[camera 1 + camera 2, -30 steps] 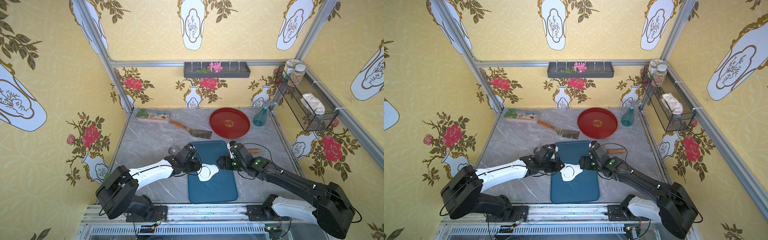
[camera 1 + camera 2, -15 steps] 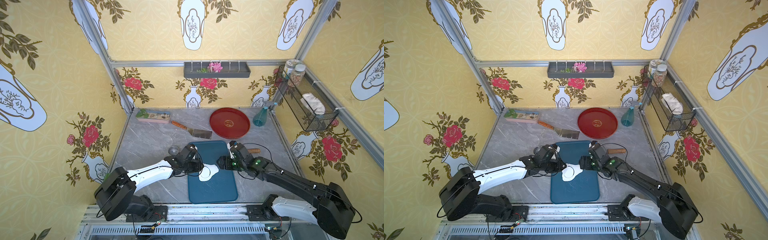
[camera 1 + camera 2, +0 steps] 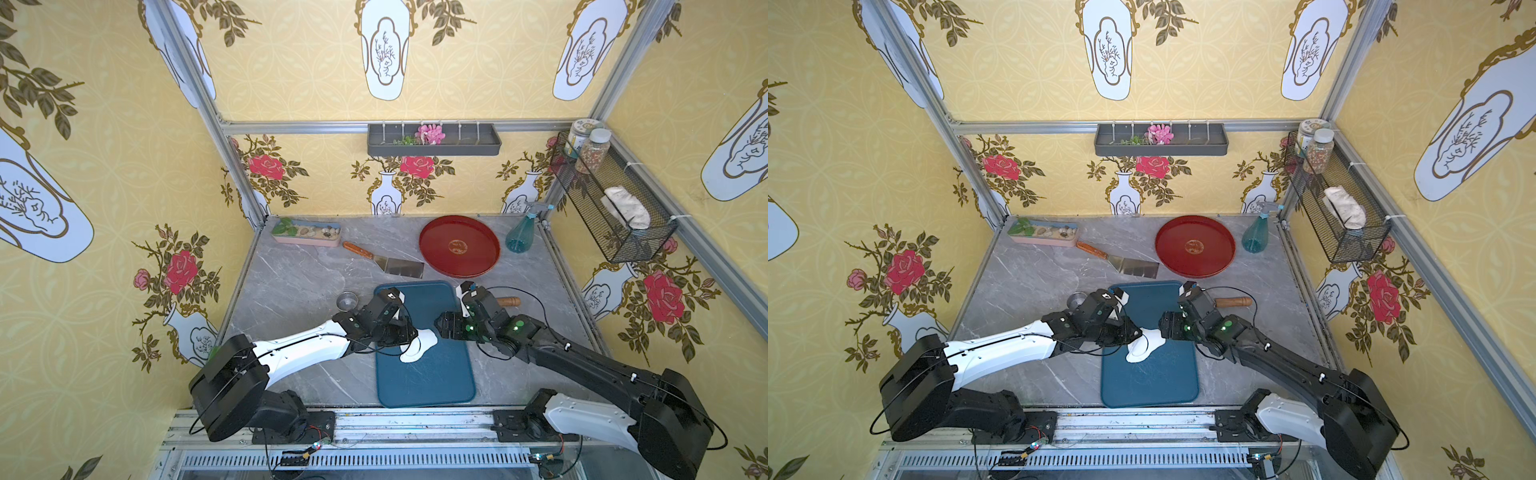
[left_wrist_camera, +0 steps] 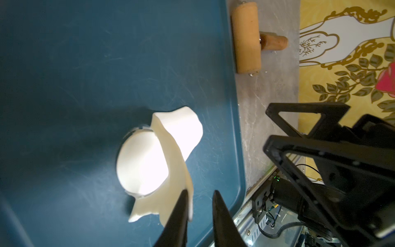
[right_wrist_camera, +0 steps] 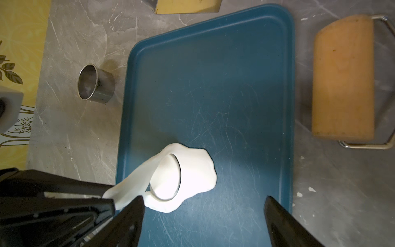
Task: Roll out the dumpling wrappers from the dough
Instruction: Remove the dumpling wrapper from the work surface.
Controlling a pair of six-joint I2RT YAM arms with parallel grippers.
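A round white dumpling wrapper (image 4: pixel 141 162) (image 5: pixel 166 177) lies flat on the blue tray (image 3: pixel 424 386) (image 5: pixel 213 64). Around it sits the ragged dough scrap (image 5: pixel 198 171) (image 3: pixel 419 343) (image 3: pixel 1142 347). One strip of the scrap (image 4: pixel 171 149) is peeled up off the tray. My left gripper (image 3: pixel 415 332) (image 4: pixel 199 192) has its jaws nearly together on that strip's edge. The dough lies against one finger (image 4: pixel 181 205). My right gripper (image 3: pixel 438 328) (image 5: pixel 203 197) hovers wide open, just right of the dough, with nothing in it.
A steel ring cup (image 3: pixel 347 300) (image 5: pixel 96 85) stands left of the tray. The wooden roller (image 3: pixel 508 301) (image 4: pixel 245 36) lies to the tray's right. Behind are a metal scraper (image 3: pixel 399 266), a red plate (image 3: pixel 478 257), a spray bottle (image 3: pixel 519 237) and a pink box (image 3: pixel 305 232).
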